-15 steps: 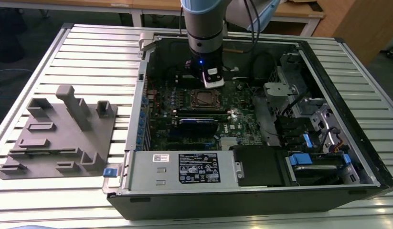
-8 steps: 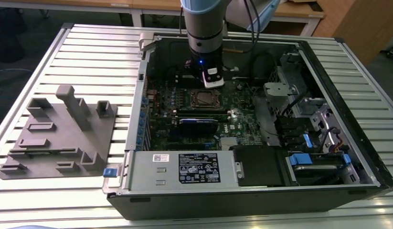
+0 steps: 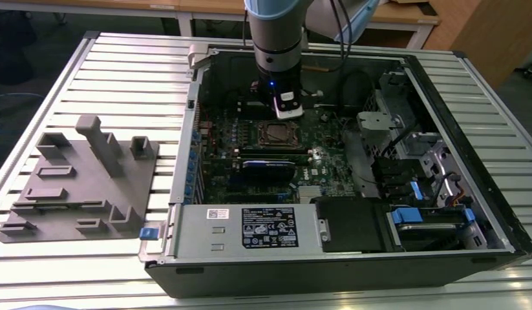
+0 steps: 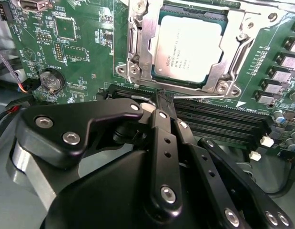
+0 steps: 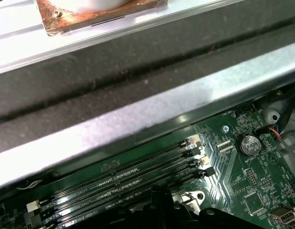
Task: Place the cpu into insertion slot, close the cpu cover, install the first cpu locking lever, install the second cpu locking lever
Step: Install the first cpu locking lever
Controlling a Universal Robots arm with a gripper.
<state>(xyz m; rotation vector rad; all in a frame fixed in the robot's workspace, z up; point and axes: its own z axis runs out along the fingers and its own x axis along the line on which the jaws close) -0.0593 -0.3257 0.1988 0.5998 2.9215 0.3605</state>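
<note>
Cpu (image 4: 188, 45) seated in insertion slot (image 3: 260, 134); cpu cover (image 4: 235, 33) lies down over its edges. Tool (image 4: 165, 99) tips together, gripping nothing visible, at slot edge facing memory slots (image 4: 218, 119), beside locking lever (image 4: 204, 98). Risk: tips skid off the thin wire and gouge the board.

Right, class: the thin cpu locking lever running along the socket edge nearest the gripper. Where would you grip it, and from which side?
Take the cpu locking lever on its bare straight run, coming from above and pinching across the wire. It is thin and long and runs close beside the cpu cover, so a side approach looks blocked.
</note>
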